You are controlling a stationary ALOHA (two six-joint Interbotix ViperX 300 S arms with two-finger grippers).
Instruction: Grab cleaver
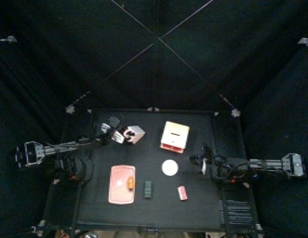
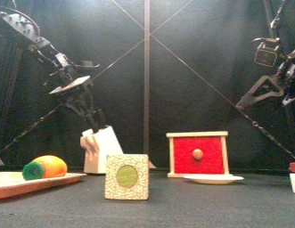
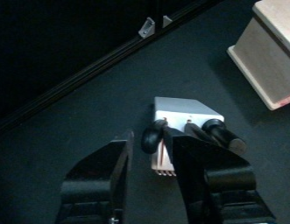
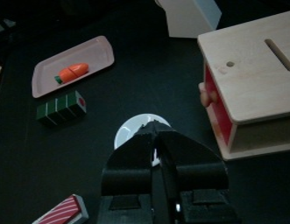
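Observation:
The knife block is a small whitish-grey block with dark handles and a brownish part, standing left of the yellow-white box. In the front view it (image 2: 102,150) stands upright behind a green block. My left gripper (image 1: 113,126) hangs just above it (image 2: 84,111). In the left wrist view the jaws stand open, and my left gripper (image 3: 153,150) is straight over the block (image 3: 186,108), with a black handle and the brownish part between the jaws. My right gripper (image 1: 204,164) looks shut and empty (image 4: 157,133) above a white plate (image 4: 135,129).
The yellow-white box (image 1: 178,137) with a red front (image 2: 199,153) stands mid-table. A salmon-pink tray (image 1: 120,181) holding an orange item lies front left. The white plate (image 1: 170,167), a green block (image 2: 127,176) and a small red piece (image 1: 182,192) lie near the front.

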